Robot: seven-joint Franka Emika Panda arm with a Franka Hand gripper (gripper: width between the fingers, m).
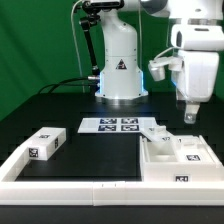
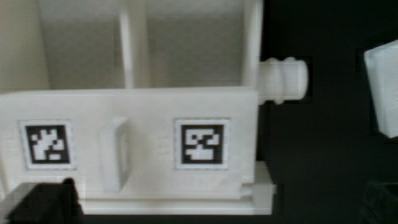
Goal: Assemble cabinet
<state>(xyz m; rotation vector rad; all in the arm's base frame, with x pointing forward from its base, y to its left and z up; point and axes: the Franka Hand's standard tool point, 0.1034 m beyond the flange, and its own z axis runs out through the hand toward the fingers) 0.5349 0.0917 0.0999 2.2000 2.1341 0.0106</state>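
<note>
Collision worries me: my gripper [image 1: 188, 116], jaws wide apart and empty, could clip the cabinet box [image 2: 143, 125] directly beneath them.

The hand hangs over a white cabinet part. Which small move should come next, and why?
Probably move the hand left, staying at about this height. In the exterior view it hangs above the box, holding nothing; the wrist view shows the tagged panel close beneath the open fingers, so keeping this height would likely avoid clipping it.
</note>
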